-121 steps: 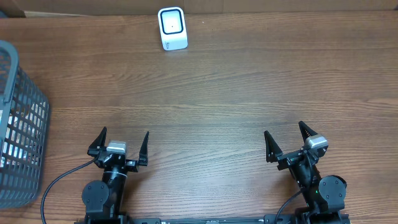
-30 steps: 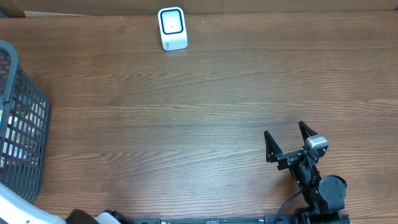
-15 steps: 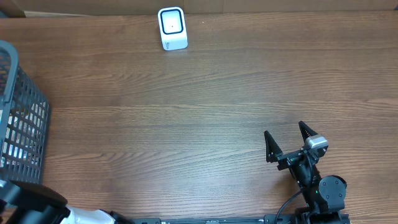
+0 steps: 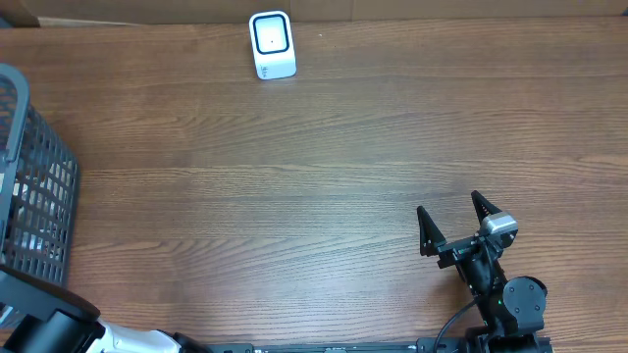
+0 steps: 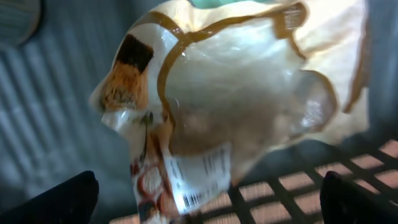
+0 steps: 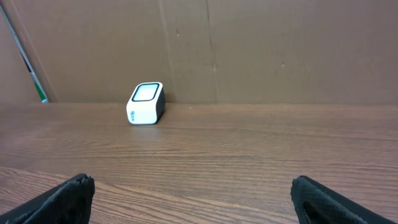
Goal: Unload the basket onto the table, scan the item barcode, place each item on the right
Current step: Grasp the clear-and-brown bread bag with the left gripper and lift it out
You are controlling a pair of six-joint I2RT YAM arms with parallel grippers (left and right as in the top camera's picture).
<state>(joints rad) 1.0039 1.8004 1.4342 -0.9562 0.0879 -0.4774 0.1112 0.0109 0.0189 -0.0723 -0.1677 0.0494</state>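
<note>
From above I cannot see the left gripper (image 5: 205, 200) at all: only a dark and white part of the left arm (image 4: 54, 328) shows at the near left corner, cut off by the edge beside the grey basket (image 4: 44, 157). Through the basket wall I make out only pale shapes, too unclear to name. The left wrist camera looks into the basket, and there the item, a packet (image 5: 249, 93) with a cream skin, a brown outline and a clear window, lies on the ribbed floor against the grid wall. The picture is soft, so I cannot tell what is inside the window. The packet has an orange and black patch at its upper left and a white barcode label (image 5: 198, 179) at its lower part; the bars are visible, but the small print is too blurred to read. The left fingers stand wide apart at the two lower corners of the view, with the packet between them and not gripped. The right gripper (image 4: 448, 206) rests at the near right of the wooden table (image 4: 373, 147), its fingers also spread and holding nothing. The white scanner (image 4: 272, 44) stands at the far edge, left of centre, before a cardboard wall (image 6: 280, 50); the marking on its front is too small to read.
</note>
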